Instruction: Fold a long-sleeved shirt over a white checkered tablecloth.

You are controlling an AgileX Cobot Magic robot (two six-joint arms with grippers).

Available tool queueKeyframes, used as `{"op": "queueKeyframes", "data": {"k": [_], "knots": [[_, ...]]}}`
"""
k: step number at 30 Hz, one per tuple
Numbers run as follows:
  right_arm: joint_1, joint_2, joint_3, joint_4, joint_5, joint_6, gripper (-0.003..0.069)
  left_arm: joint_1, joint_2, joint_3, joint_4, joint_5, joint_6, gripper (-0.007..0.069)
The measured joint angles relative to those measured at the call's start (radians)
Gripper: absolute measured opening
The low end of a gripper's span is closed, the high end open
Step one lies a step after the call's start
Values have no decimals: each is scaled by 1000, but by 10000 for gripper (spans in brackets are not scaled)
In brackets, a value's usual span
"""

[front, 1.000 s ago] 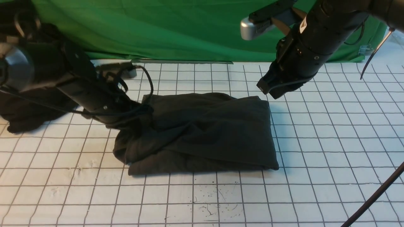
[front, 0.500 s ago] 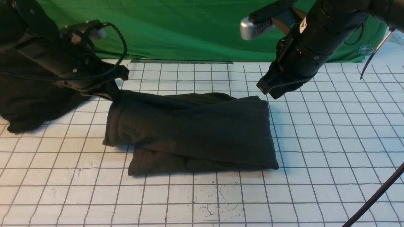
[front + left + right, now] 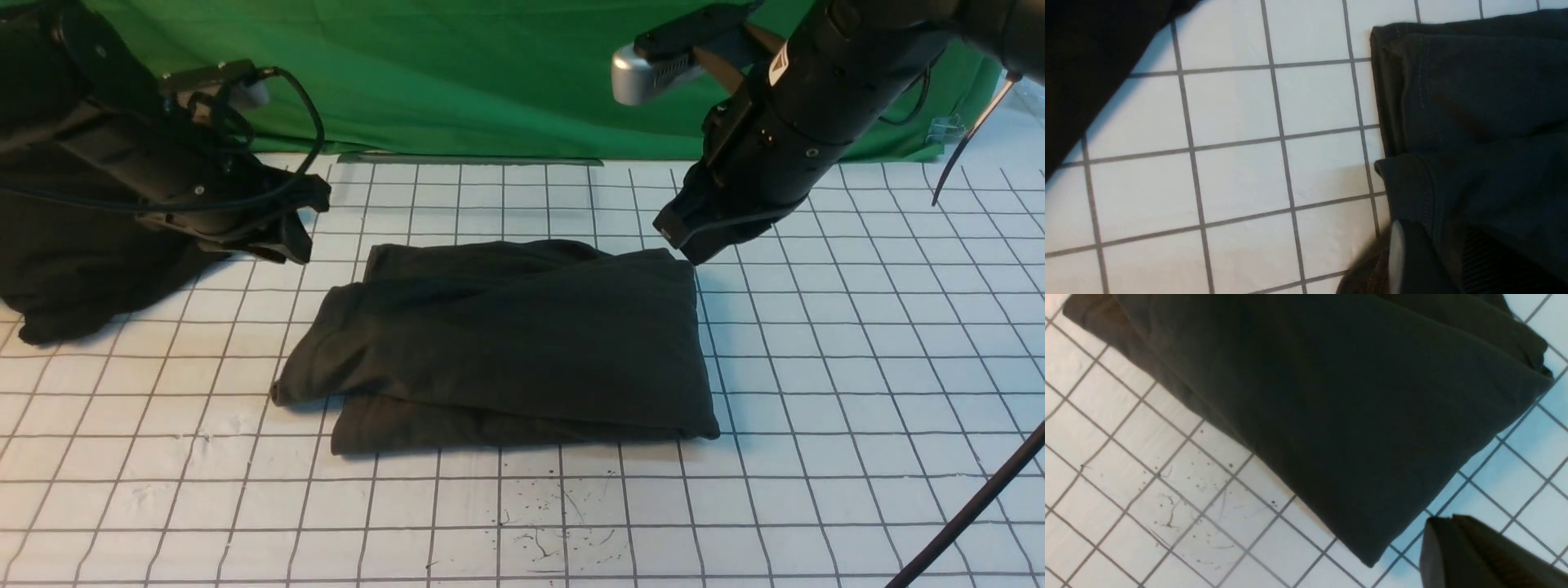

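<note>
Left gripper (image 3: 298, 233) spread, cloth released; dark olive-black cotton shirt (image 3: 506, 343) dropped flat, folded; right gripper (image 3: 682, 241) pressed together at 1 o'clock.

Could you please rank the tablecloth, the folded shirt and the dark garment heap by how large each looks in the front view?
1. White checkered tablecloth, covering most of the view.
2. Folded long-sleeved shirt.
3. Dark garment heap, though the left arm and the frame edge hide part of it, so its full size is unsure.
</note>
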Motion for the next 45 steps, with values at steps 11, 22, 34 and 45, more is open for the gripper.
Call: {"op": "queueKeyframes", "data": {"k": [11,22,34,45], "knots": [[0,0,0,-27,30,-10,6,-74,-118,-27,-39,178,-36,236],[0,-24,1,-27,45,16,8,-305,-85,-32,-42,51,-65,0],[-14,-24,83,-32,-34,14,8,-311,201,-40,-85,170,-90,-1],[-146,-232,90,-35,-45,15,8,-311,-198,-37,-11,228,-89,-1]]}}
